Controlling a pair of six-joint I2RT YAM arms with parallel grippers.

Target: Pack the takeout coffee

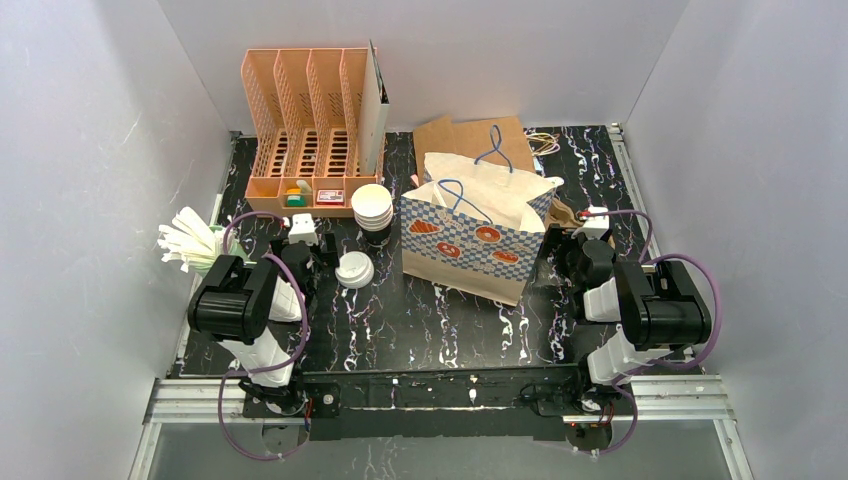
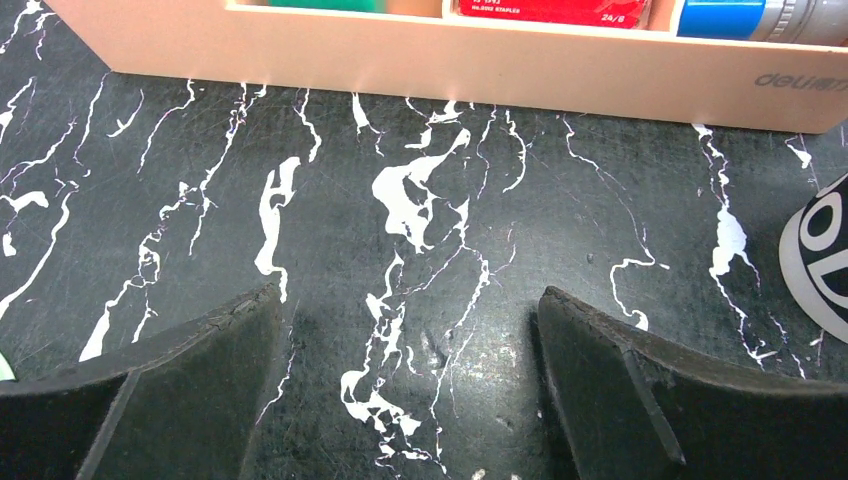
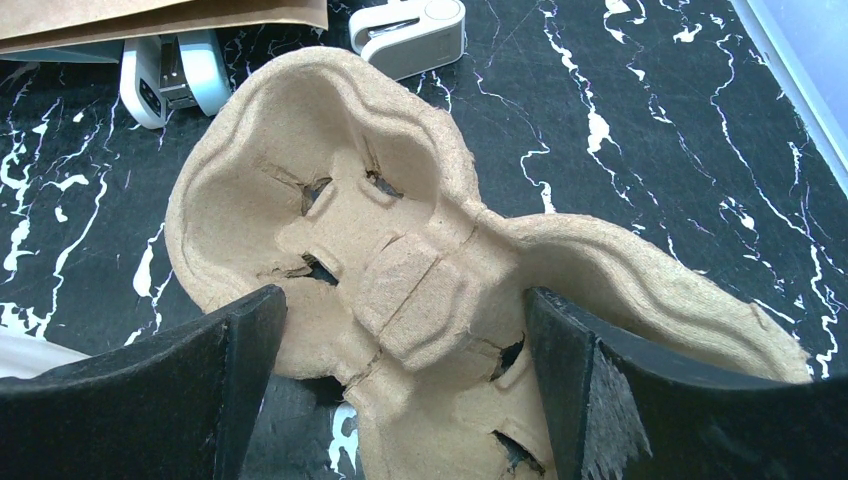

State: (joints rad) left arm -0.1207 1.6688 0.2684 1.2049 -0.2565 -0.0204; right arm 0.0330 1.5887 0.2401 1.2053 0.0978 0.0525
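A stack of white cup lids stands on the black marble table right of my left arm. A stack of white cups [image 1: 372, 206] stands by the organizer; a white cup wall with black print [image 2: 820, 262] shows at the right edge of the left wrist view. My left gripper [image 1: 303, 226] [image 2: 410, 300] is open and empty over bare table. The brown pulp two-cup tray [image 3: 400, 250] lies on the table right of the bag. My right gripper [image 1: 586, 230] [image 3: 405, 305] is open, its jaws on either side of the tray's middle ridge.
A checkered paper bag [image 1: 478, 228] stands open mid-table. A peach desk organizer [image 1: 310, 130] [image 2: 450, 60] is at the back left. A green cup of white straws [image 1: 195, 245] sits at the left edge. Two white staplers [image 3: 410, 30] lie beyond the tray. Brown paper [image 1: 470, 135] lies behind the bag.
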